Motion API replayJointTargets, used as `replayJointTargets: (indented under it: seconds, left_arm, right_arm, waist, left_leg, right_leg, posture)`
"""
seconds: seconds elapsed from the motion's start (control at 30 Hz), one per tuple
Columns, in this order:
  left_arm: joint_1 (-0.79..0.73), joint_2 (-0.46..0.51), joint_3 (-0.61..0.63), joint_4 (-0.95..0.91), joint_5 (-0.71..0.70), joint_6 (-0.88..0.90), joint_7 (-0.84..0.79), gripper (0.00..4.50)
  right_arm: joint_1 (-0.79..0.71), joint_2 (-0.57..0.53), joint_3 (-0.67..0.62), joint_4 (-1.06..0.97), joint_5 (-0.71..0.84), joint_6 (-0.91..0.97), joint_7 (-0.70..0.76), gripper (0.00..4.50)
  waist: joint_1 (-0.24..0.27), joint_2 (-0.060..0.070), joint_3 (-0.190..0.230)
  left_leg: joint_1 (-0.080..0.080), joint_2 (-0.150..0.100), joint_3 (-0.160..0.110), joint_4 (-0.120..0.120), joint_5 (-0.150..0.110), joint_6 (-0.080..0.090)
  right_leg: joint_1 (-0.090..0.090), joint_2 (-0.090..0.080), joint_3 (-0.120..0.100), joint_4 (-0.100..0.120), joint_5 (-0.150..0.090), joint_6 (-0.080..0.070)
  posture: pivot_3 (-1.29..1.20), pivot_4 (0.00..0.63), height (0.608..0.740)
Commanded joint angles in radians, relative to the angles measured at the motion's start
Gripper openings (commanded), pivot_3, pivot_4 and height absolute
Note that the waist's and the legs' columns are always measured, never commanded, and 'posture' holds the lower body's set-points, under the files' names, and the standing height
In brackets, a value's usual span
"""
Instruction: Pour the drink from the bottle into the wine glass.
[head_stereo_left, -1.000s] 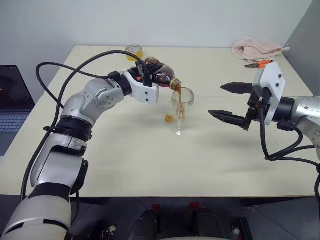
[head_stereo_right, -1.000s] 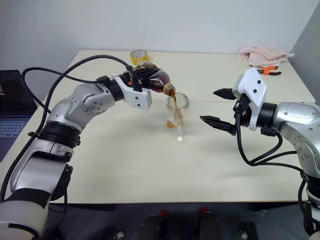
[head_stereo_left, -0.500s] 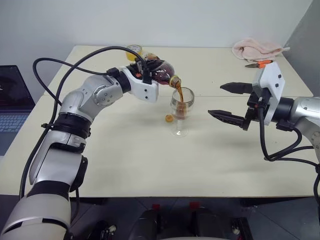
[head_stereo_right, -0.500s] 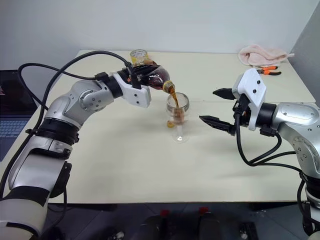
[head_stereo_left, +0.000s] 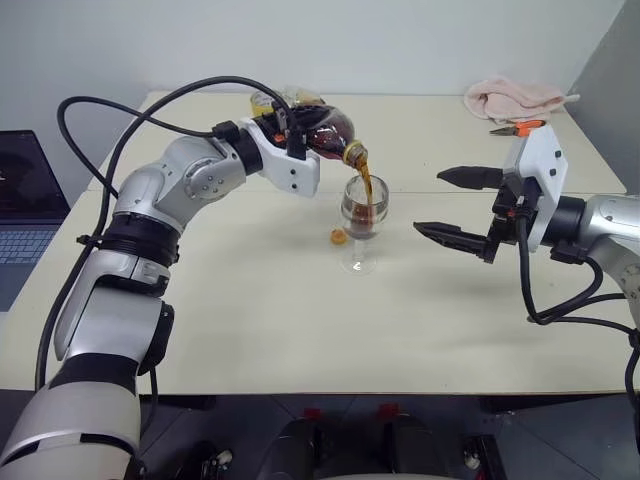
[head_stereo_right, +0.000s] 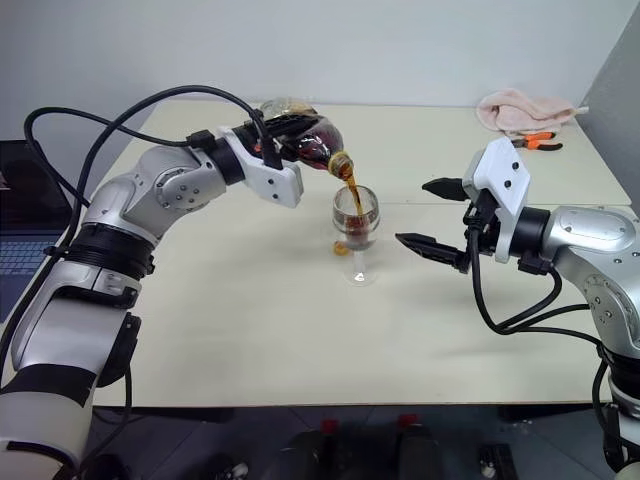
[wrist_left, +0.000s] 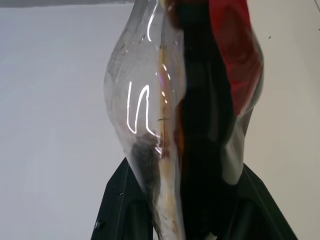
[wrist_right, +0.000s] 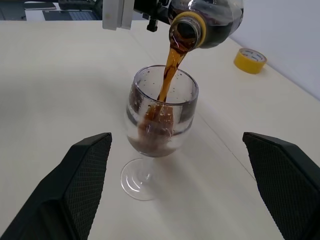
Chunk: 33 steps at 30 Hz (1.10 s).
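Pouring step, right in the middle of it. Left gripper (head_stereo_left: 300, 135) squeezed tight on the bottle (head_stereo_left: 325, 133), tipped over with its open mouth just above the wine glass (head_stereo_left: 361, 222), at about 11 o'clock from the rim. A thin brown stream of the drink (wrist_right: 167, 75) falling into the bowl, about half full by the look of it. Wine glass standing upright near the middle of the table (head_stereo_left: 300, 330). Yellow cap (head_stereo_left: 339, 237) lying just beside the foot, at 9 o'clock. Right gripper (head_stereo_left: 455, 203) at 3 o'clock from the glass, fingers spread wide, holding nothing, not touching the glass. Next, probably: keep the mouth over the rim, watch the level, then tip the bottle back up before any spill
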Motion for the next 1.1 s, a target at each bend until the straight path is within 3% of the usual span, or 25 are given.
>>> replayJointTargets:
  seconds: [0.03,0.7,0.83,1.1]
  left_arm:
    - [-0.044,0.023,0.013,-0.008,-0.006,-0.009,0.028,1.15]
    - [-0.038,0.021,0.018,-0.010,-0.022,0.002,0.042,1.15]
    - [-0.022,-0.004,0.048,-0.006,-0.102,0.022,0.010,1.15]
    - [0.058,-0.086,0.138,-0.064,-0.399,0.128,-0.177,1.15]
  right_arm:
    - [0.000,-0.009,-0.035,-0.033,0.012,-0.006,-0.002,4.50]
    - [-0.004,-0.010,-0.032,-0.030,0.012,-0.009,-0.003,4.50]
    - [-0.002,-0.010,-0.033,-0.031,0.013,-0.009,-0.003,4.50]
    - [0.003,-0.012,-0.034,-0.031,0.011,-0.012,0.000,4.50]
  waist:
    - [0.000,0.000,0.000]
    - [0.000,0.000,0.000]
    - [0.000,0.000,0.000]
    - [-0.002,0.000,0.000]
  left_leg:
    - [0.000,0.000,0.000,0.000,0.000,0.000]
    - [0.000,0.000,0.000,0.000,0.000,0.000]
    - [0.000,0.000,0.000,0.000,0.000,0.000]
    - [0.000,0.000,-0.001,0.001,0.000,0.000]
  right_leg:
    - [0.000,0.000,0.000,0.000,0.000,0.000]
    - [0.000,0.000,0.000,0.000,0.000,0.000]
    - [0.000,0.000,0.000,0.000,0.000,0.000]
    - [0.000,0.000,0.000,0.000,0.000,0.000]
  posture:
    - [0.00,0.150,0.740]
    - [0.00,0.150,0.740]
    - [0.00,0.150,0.740]
    - [0.00,0.150,0.740]
